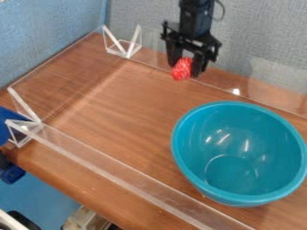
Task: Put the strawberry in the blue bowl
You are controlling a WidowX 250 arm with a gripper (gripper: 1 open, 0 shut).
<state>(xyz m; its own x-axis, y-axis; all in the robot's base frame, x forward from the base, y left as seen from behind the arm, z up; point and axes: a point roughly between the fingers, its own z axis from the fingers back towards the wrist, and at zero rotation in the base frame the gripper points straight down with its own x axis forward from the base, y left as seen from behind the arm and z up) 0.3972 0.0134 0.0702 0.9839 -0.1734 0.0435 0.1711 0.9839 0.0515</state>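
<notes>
One strawberry (181, 69), small and bright red, hangs in the end effector (186, 65) at the far side of the bench (120, 112). The black fingers (170, 49) are clamped on the strawberry from both sides, with the fruit showing below and between them. The end effector points straight down from a dark arm (196, 13) that enters from the top edge of the view. Whether the strawberry touches the bench surface cannot be told; it sits low, just beside the clear far wall (228, 79).

The blue bowl (236, 151) stands upright on the bench at the near right, well apart from the strawberry. Its glossy teal inside holds nothing and shows only reflections of light. The bowl's rim lies close to the clear front wall (108, 175).

The bench is brown wood grain, enclosed by low clear plastic walls. White triangular brackets stand at two corners: one bracket at the far left (121, 41) and one bracket at the near left (23, 124). A blue-grey panel (132, 13) rises behind the far wall.
</notes>
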